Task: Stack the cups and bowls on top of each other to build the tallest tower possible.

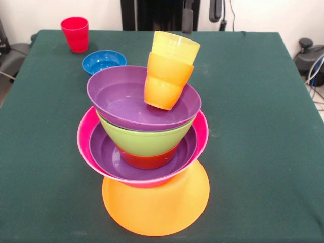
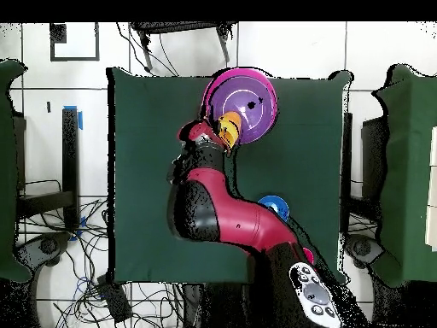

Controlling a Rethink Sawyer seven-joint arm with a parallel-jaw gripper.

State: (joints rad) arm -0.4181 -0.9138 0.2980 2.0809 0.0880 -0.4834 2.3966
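Note:
The tower (image 1: 152, 152) stands near the table's front. Its base is a large upturned orange bowl (image 1: 157, 207). Above it come the hot pink bowl (image 1: 83, 136), a purple bowl (image 1: 109, 157), the small red-orange bowl (image 1: 147, 160), the lime green bowl (image 1: 144, 140) and the second purple bowl (image 1: 119, 98). The orange cup (image 1: 164, 83) leans in the top bowl with the pale yellow cup (image 1: 174, 46) nested in it. The red cup (image 1: 75, 33) and the blue bowl (image 1: 104, 61) stand at the far left. My gripper (image 1: 201, 12) shows only two tips at the top edge, apart and empty.
In the overhead view my arm (image 2: 213, 205) reaches across the green table (image 2: 145, 171) and ends beside the tower (image 2: 246, 104). The blue bowl (image 2: 273, 205) lies close to the arm. Chairs and cables surround the table.

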